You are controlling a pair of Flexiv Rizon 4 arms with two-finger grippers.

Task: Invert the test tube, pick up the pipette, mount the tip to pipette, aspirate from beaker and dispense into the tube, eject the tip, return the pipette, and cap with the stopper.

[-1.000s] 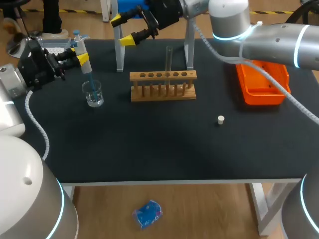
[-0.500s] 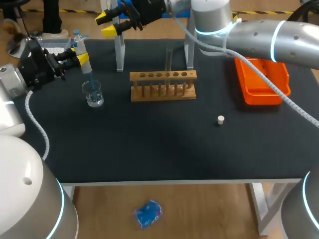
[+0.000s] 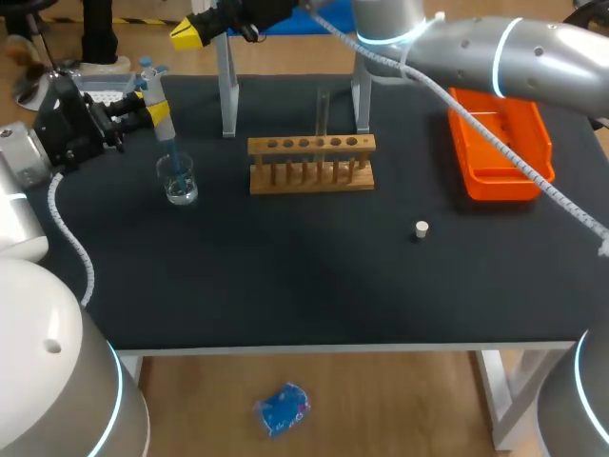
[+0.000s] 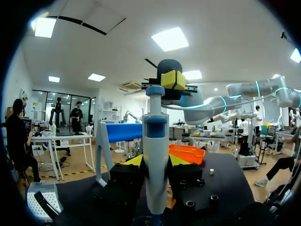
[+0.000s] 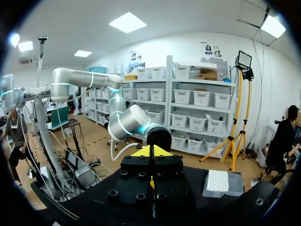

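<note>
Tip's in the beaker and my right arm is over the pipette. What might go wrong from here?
1. The right gripper, fingers shut, sits just above the plunger of the pipette. An off-centre press may tilt the pipette in the left gripper and push its tip against the beaker, possibly tipping it.
2. The right arm reaches across near the upright test tube; a low path back could clip it.

A black-topped desk (image 3: 285,286) on white legs (image 3: 496,400) stands over a wood-toned floor (image 3: 400,409) showing below its front edge.
</note>
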